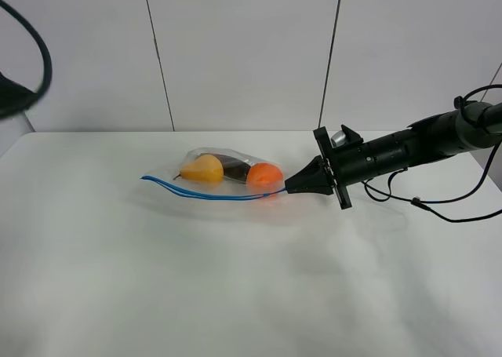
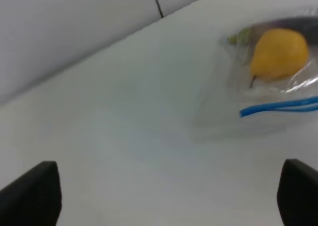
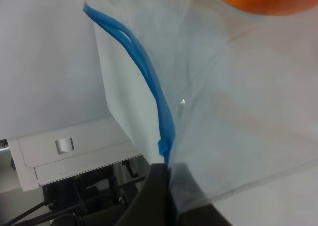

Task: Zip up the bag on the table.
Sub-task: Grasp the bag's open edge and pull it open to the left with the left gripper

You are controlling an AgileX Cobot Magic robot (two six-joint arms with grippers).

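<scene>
The clear plastic bag (image 1: pixel 227 176) lies on the white table (image 1: pixel 235 294), a little behind its middle. It holds a yellow pear (image 1: pixel 202 169), an orange (image 1: pixel 264 175) and a dark item (image 1: pixel 234 165). Its blue seal strip (image 1: pixel 204 192) runs along the near edge, and the two tracks gape apart at the left end. My right gripper (image 1: pixel 289 187) is shut on the strip's right end; the right wrist view shows it pinching the strip (image 3: pixel 164 186). My left gripper (image 2: pixel 166 196) is open and empty above the table, left of the bag (image 2: pixel 268 77).
Grey wall panels (image 1: pixel 243 51) stand behind the table's far edge. Black cables (image 1: pixel 439 204) hang from the right arm over the table's right side. Part of the left arm (image 1: pixel 16 90) shows at the far left.
</scene>
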